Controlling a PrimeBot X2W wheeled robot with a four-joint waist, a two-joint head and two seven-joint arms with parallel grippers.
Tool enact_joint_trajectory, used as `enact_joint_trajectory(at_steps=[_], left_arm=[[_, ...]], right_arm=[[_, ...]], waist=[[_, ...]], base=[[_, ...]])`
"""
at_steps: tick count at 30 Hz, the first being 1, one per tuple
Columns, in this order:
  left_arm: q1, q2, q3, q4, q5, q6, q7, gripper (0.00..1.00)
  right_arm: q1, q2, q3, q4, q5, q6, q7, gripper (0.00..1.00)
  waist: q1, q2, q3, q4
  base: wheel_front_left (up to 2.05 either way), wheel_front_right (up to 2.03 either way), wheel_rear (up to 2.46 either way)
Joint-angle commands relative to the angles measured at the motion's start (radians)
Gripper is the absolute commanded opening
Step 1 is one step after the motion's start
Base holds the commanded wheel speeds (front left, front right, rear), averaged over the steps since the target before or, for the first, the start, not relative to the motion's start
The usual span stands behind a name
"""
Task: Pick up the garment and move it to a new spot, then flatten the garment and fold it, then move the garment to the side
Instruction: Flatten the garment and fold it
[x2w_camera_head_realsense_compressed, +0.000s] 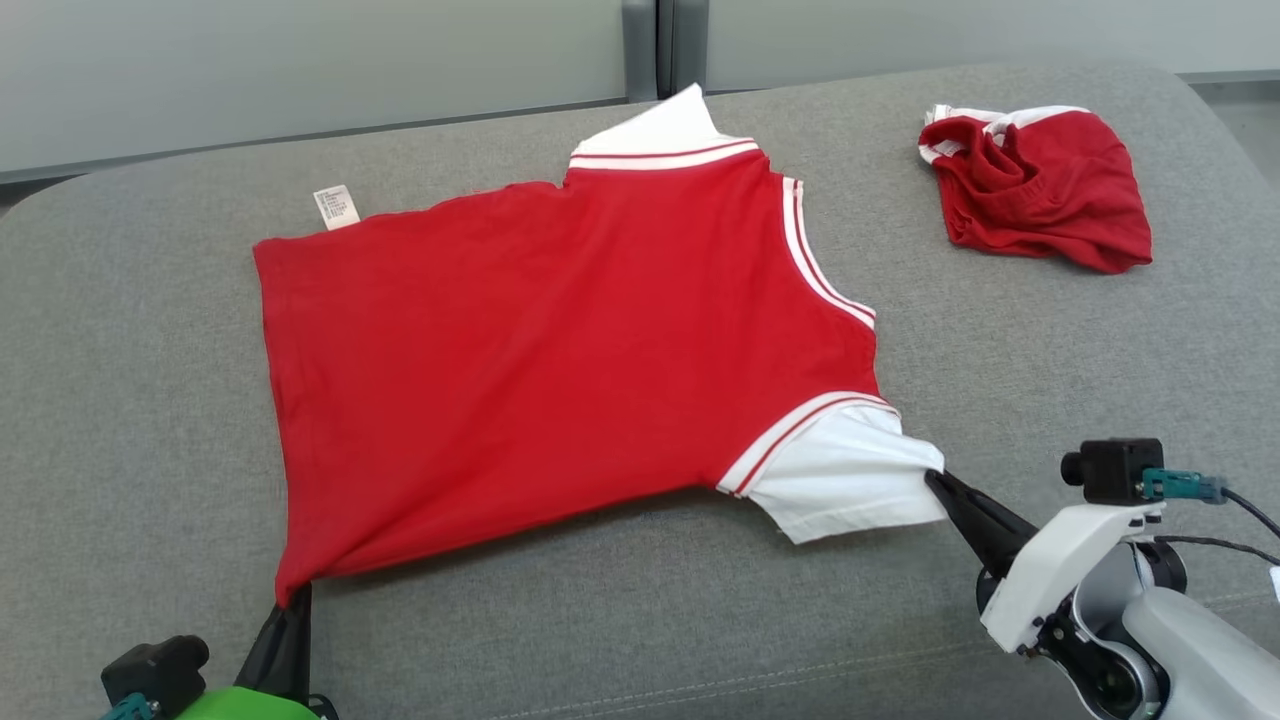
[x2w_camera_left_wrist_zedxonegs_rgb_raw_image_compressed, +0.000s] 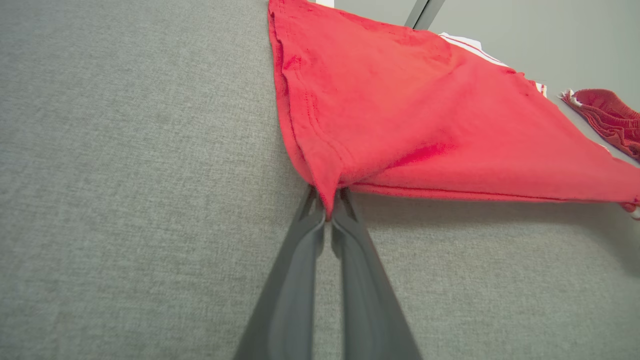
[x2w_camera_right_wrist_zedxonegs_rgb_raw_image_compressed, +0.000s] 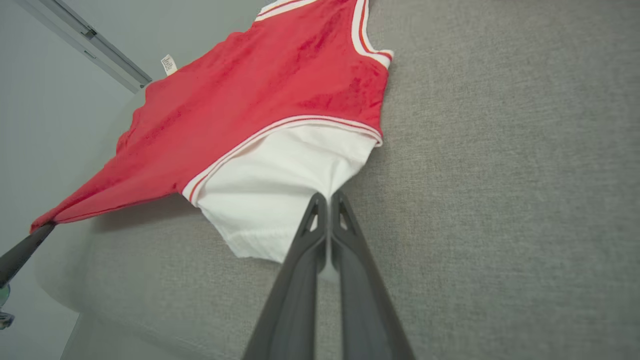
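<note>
Grey woven cushion (x2w_camera_head_realsense_compressed: 150, 420), rounded edges | red knit shirt (x2w_camera_head_realsense_compressed: 560, 350) w/ striped trim, spread flat at centre | L hand (x2w_camera_head_realsense_compressed: 298, 592) clamped on hem corner | R hand (x2w_camera_head_realsense_compressed: 935, 478) clamped on white sleeve (x2w_camera_head_realsense_compressed: 850, 470) | 2nd red garment (x2w_camera_head_realsense_compressed: 1040, 190) crumpled, far right

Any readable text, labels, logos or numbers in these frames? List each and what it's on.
Tag on the far edge of the shirt: printed lines, too small to read.
Nothing else: no readable text, logo or number on the shirt, the red bundle or the cushion.
</note>
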Motion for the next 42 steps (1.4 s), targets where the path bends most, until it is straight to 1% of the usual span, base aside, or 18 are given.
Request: enact_joint_trajectory(at_steps=[1, 3, 6, 11, 15, 19, 23, 25, 29, 31, 34, 37, 40, 41, 42], left_arm=[[0.018, 0.001, 0.004, 0.002, -0.009, -0.002, -0.003, 0.0], [0.031, -0.003, -0.002, 0.002, -0.012, -0.003, -0.002, 0.0], [0.037, 0.002, -0.011, 0.014, 0.007, 0.01, -0.002, 0.0], [0.025, 0.004, 0.005, 0.036, 0.016, 0.015, -0.003, 0.0], [0.0, 0.012, 0.032, -0.011, 0.04, 0.013, -0.004, 0.0], [-0.014, 0.028, 0.039, -0.073, 0.067, 0.022, -0.004, 0.0], [-0.034, 0.037, 0.035, -0.123, 0.076, 0.025, 0.011, 0.0], [-0.053, 0.05, 0.028, -0.137, 0.082, 0.026, 0.03, 0.0], [-0.112, 0.063, 0.015, -0.137, 0.08, 0.018, 0.077, 0.0], [-0.148, 0.067, 0.009, -0.118, 0.069, 0.013, 0.1, 0.0], [-0.21, 0.073, -0.003, -0.079, 0.056, 0.004, 0.139, 0.0], [-0.272, 0.093, -0.026, -0.038, 0.07, -0.005, 0.173, 0.0], [-0.333, 0.106, -0.041, 0.012, 0.051, -0.011, 0.201, 0.0], [-0.333, 0.106, -0.041, 0.012, 0.051, -0.011, 0.201, 0.0], [-0.349, 0.113, -0.046, 0.032, 0.047, -0.013, 0.21, 0.0]], right_arm=[[0.03, -0.011, -0.021, -0.016, -0.01, 0.0, 0.017, 0.0], [0.062, -0.01, -0.048, -0.039, -0.021, 0.0, 0.047, 0.0], [0.103, -0.005, -0.08, -0.059, -0.058, 0.0, 0.095, 0.0], [0.152, 0.029, -0.142, -0.103, -0.114, 0.0, 0.156, 0.0], [0.169, 0.051, -0.197, -0.176, -0.147, 0.0, 0.18, 0.0], [0.171, 0.066, -0.252, -0.244, -0.179, 0.0, 0.203, 0.0], [0.152, 0.087, -0.305, -0.28, -0.215, 0.0, 0.217, 0.0], [0.131, 0.103, -0.315, -0.287, -0.229, 0.0, 0.232, 0.0], [0.071, 0.12, -0.324, -0.263, -0.267, 0.0, 0.25, 0.0], [0.029, 0.141, -0.321, -0.236, -0.28, 0.0, 0.253, 0.0], [-0.043, 0.151, -0.315, -0.177, -0.293, 0.0, 0.255, 0.0], [-0.12, 0.166, -0.288, -0.112, -0.296, 0.0, 0.26, 0.0], [-0.201, 0.173, -0.256, -0.033, -0.291, 0.0, 0.251, 0.0], [-0.201, 0.173, -0.256, -0.033, -0.291, 0.0, 0.251, 0.0], [-0.227, 0.181, -0.243, -0.008, -0.286, 0.0, 0.249, 0.0]], waist=[[0.0001, -0.0001, -0.004, 0.0], [0.0001, -0.0001, -0.003, 0.001], [0.0001, -0.0001, 0.0, 0.004], [0.0001, -0.0001, 0.009, 0.003], [0.0001, -0.0001, 0.02, 0.001], [0.0001, -0.0001, 0.031, 0.002], [0.0001, -0.0001, 0.045, 0.008], [0.0001, -0.0001, 0.056, 0.01], [0.0001, -0.0001, 0.083, 0.017], [0.0001, -0.0001, 0.097, 0.015], [0.0001, -0.0001, 0.121, 0.015], [0.0001, -0.0001, 0.141, 0.012], [0.0001, -0.0001, 0.156, 0.009], [0.0001, -0.0001, 0.156, 0.009], [0.0001, -0.0001, 0.16, 0.006]], base=[[0.0, 0.0, 0.0], [0.0, 0.0, 0.0], [0.0, 0.0, 0.0], [0.0, 0.0, 0.0], [0.0, 0.0, 0.0], [0.0, 0.0, 0.0], [0.0, 0.0, 0.0], [0.0, 0.0, 0.0], [0.0, 0.0, 0.0], [0.0, 0.0, 0.0], [0.0, 0.0, 0.0], [0.0, 0.0, 0.0], [0.0, 0.0, 0.0], [0.0, 0.0, 0.0], [0.0, 0.0, 0.0]])
